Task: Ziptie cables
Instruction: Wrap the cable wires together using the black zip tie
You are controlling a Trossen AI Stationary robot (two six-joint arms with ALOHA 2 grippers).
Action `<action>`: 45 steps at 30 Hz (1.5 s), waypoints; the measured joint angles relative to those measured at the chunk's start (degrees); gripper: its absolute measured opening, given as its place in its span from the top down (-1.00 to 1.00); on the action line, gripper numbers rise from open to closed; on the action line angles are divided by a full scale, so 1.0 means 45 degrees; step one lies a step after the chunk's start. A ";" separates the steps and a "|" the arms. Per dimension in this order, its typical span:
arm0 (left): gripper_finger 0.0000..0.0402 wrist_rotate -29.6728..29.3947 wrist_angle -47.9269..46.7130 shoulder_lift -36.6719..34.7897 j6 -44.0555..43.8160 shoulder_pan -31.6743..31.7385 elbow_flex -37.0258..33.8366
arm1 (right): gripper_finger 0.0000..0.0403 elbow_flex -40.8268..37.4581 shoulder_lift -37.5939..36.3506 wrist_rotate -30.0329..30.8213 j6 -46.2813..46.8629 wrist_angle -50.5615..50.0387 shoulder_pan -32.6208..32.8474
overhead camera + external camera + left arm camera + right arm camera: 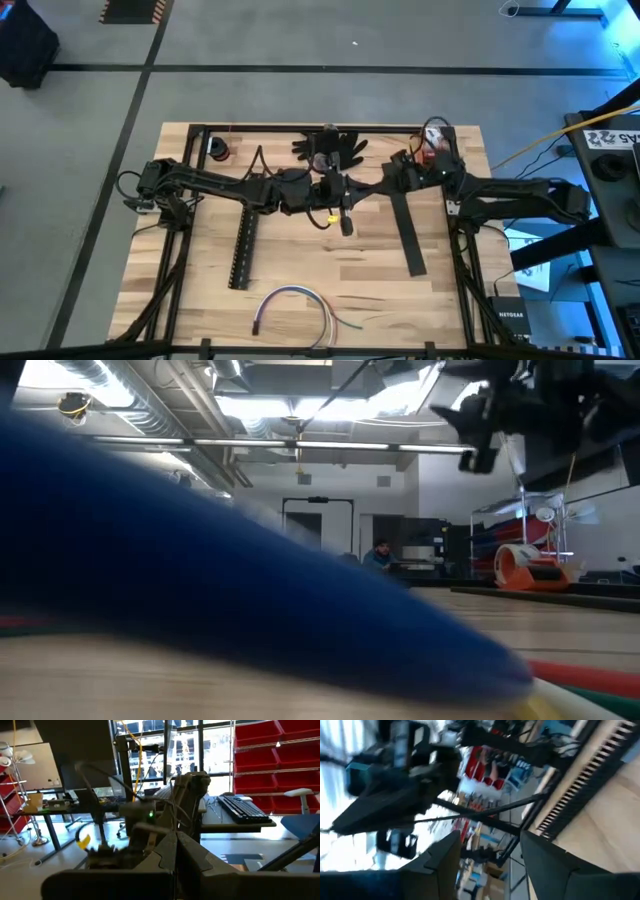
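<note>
The cables [293,305] lie in a loose loop on the table near its near edge, untouched; one blue wire [200,590] lies blurred right in front of the low camera. Both grippers meet in the air over the table's middle. My left gripper [175,840] is shut, apparently on a thin dark strip [485,809]. My right gripper [495,855] faces it, open, with the strip passing beyond the gap between its fingers. In the high view the grippers [338,190] show close together, tip to tip. My left gripper seems to pinch one end of the thin dark strip [435,818] between its shut fingers, coming level from the table's left. The strip is lifted clear of the table and sticks out toward my right gripper. The exact place of contact is hidden by the fingers themselves.
A black slotted channel [243,250] lies left of centre and a flat black strip [408,235] right of centre. Dark gloves [330,148] and a red tape roll [218,150] sit near the far edge. Bare wood shows between the channel and the cables.
</note>
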 joint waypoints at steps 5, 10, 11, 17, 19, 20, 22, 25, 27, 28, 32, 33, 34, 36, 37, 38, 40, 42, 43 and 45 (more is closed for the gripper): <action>1.00 -0.0028 0.0501 0.0000 -0.0396 0.0050 -0.0005 | 0.02 0.0583 -0.0015 0.0789 -0.4363 0.0126 0.0856; 1.00 -0.0075 0.0624 -0.0005 -0.0927 0.0184 -0.0002 | 0.02 0.1150 0.0073 0.2726 -0.8739 0.0267 0.2161; 1.00 -0.0080 0.0600 -0.0005 -0.0985 0.0186 -0.0005 | 0.02 0.1271 0.0117 0.2980 -0.9441 0.0259 0.2383; 1.00 -0.0087 0.0610 -0.0005 -0.1018 0.0191 -0.0005 | 0.02 0.1913 0.0179 0.4029 -1.2837 -0.0433 0.3462; 1.00 -0.0082 0.0605 -0.0005 -0.1023 0.0189 -0.0005 | 0.02 0.2023 0.0184 0.4300 -1.3590 -0.0463 0.3722; 1.00 -0.0082 0.0612 -0.0005 -0.1023 0.0191 -0.0005 | 0.02 0.2111 0.0184 0.4524 -1.3818 -0.0442 0.3832; 1.00 -0.0091 0.0615 -0.0005 -0.1023 0.0191 -0.0005 | 0.02 0.2217 0.0172 0.5044 -1.4138 -0.0409 0.3992; 1.00 -0.0091 0.0610 -0.0005 -0.1023 0.0196 -0.0005 | 0.08 0.2280 0.0320 0.5402 -1.4341 -0.0410 0.4102; 1.00 -0.0091 0.0613 -0.0005 -0.1023 0.0196 -0.0005 | 0.17 0.2356 0.0464 0.5394 -1.4335 -0.0422 0.4103; 1.00 -0.0091 0.0615 -0.0005 -0.1023 0.0196 -0.0005 | 0.22 0.2436 0.0595 0.5394 -1.4337 -0.0399 0.4107; 1.00 -0.0087 0.0600 -0.0005 -0.1023 0.0191 -0.0005 | 0.51 0.2660 0.1112 0.5389 -1.4318 -0.0466 0.4107; 1.00 -0.0088 0.0605 -0.0005 -0.1023 0.0191 -0.0005 | 0.59 0.2744 0.1198 0.5386 -1.4325 -0.0452 0.4105; 1.00 -0.0087 0.0610 -0.0005 -0.1023 0.0194 -0.0005 | 0.68 0.2807 0.1228 0.5310 -1.4347 -0.0422 0.4100; 0.99 -0.0089 0.0605 -0.0005 -0.1054 0.0194 -0.0005 | 0.88 0.2924 0.1228 0.5017 -1.4603 -0.0572 0.4068; 0.98 -0.0095 0.0600 -0.0005 -0.1067 0.0191 -0.0005 | 0.94 0.2953 0.1228 0.4947 -1.4828 -0.0652 0.4068; 0.97 -0.0151 0.0572 -0.0016 -0.1191 0.0191 -0.0005 | 0.96 0.2962 0.1215 0.4938 -1.5072 -0.0717 0.4068; 0.94 -0.0403 0.0184 -0.0165 -0.1615 0.0191 -0.0005 | 0.94 0.2977 0.1083 0.4927 -1.5345 -0.0786 0.4068; 0.88 -0.0566 -0.0878 -0.0602 -0.2086 0.0191 -0.0010 | 0.95 0.3008 0.1004 0.4924 -1.5659 -0.0629 0.4068; 0.84 -0.0654 -0.1511 -0.0895 -0.2262 0.0205 -0.0010 | 0.97 0.3011 0.0928 0.4927 -1.5835 -0.0709 0.4068; 0.75 -0.0872 -0.2838 -0.1597 -0.2730 0.0236 -0.0010 | 0.99 0.2996 0.0710 0.4924 -1.6328 -0.0992 0.4068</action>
